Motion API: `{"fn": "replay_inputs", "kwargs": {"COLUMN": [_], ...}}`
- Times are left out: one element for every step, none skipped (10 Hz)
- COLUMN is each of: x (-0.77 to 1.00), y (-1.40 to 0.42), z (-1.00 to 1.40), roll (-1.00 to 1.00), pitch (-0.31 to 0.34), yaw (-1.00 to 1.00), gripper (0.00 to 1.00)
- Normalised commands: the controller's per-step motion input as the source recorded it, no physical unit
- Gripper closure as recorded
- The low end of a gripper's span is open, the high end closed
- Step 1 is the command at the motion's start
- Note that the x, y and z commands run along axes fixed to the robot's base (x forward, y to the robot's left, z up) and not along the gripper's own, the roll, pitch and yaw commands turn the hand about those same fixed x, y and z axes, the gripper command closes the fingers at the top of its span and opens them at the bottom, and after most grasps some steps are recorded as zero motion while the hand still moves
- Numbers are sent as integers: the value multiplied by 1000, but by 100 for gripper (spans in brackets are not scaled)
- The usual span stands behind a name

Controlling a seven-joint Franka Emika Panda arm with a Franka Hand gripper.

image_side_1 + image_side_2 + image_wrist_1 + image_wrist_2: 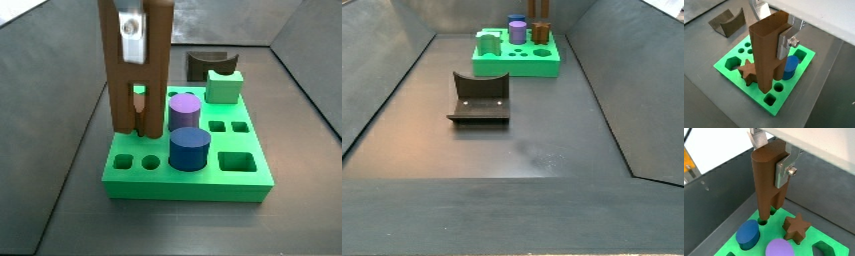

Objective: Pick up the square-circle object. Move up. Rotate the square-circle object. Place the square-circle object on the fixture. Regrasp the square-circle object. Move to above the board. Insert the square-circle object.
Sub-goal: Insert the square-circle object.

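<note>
The gripper (785,41) is clenched on the square-circle object (765,55), its silver fingers (784,169) pressing the upper part of the bar, which stands upright over the board (784,97). In a side view the bar (134,75) hangs at the board's (201,185) 10 o'clock corner, its lower end in the air above the board. In a wrist view the bar's foot (765,203) hangs at the board's edge, just above a small round hole, with the blue peg (748,234) near it, the purple peg (779,249) beside that, and the brown star peg (797,227) apart from both. In a side view the blue peg (189,149) stands at 4 o'clock from the bar, the purple peg (185,106) behind it, and a pale green block (223,87) at the board's far end, with the fixture (207,63) behind it on the floor. In a side view the fixture (480,98) stands well apart from the board (516,60), at its 7 o'clock, with bare floor between.
</note>
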Motion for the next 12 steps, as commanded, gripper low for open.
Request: {"fn": "replay_inputs", "kwargs": {"x": [-166,-197,-137,-43,0,0,0,80,323,300,0,-249], "y": [0,-17,-26,-137,-169,-51,-3,-103,-146,-86,0,0], "z": [-340,-314,-294,-286,-314,-280,-231,-149,0,0,-20,-77], "roll": [150,184,167,150,164,67,11,30,51,23,16,73], "pitch": [27,0,0,-59,-97,-144,-134,-130,-27,-59,-50,-16], "yaw": [49,109,94,126,249,240,214,111,0,0,0,106], "gripper": [100,100,100,100,100,100,100,100,100,100,100,100]}}
